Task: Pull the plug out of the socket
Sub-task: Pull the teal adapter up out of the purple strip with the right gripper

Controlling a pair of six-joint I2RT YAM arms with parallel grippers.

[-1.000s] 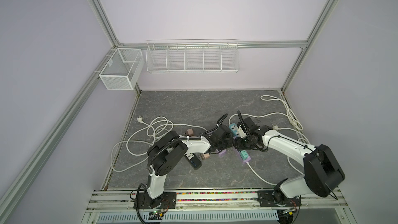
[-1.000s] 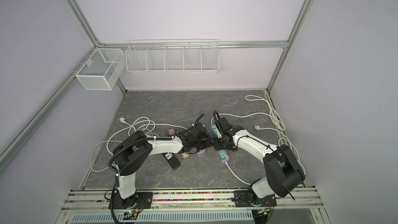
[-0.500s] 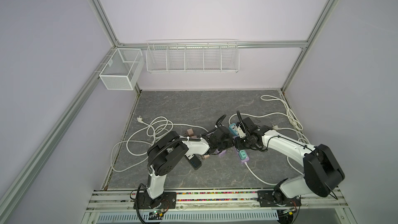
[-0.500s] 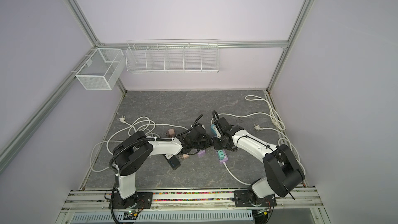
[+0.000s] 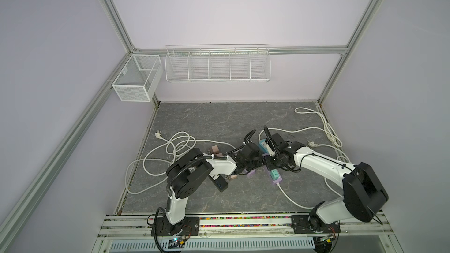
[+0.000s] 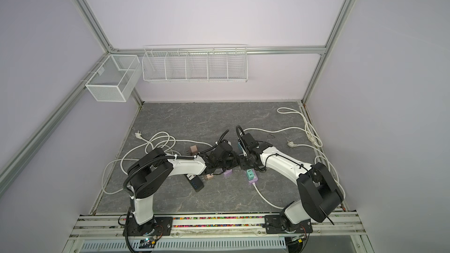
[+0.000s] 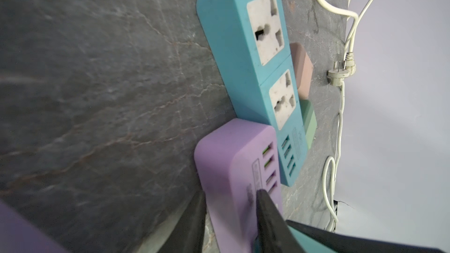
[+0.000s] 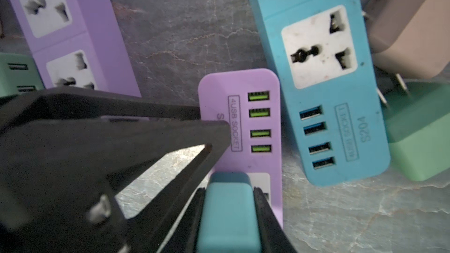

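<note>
Fingers (image 8: 267,225) tight on teal plug (image 8: 229,215)

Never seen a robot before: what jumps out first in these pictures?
A white-and-black left arm and right arm meet nose to nose over the grey table in both top views. Up close, the right arm's jaws clamp a teal plug standing in a purple power strip, beside a blue power strip.
</note>
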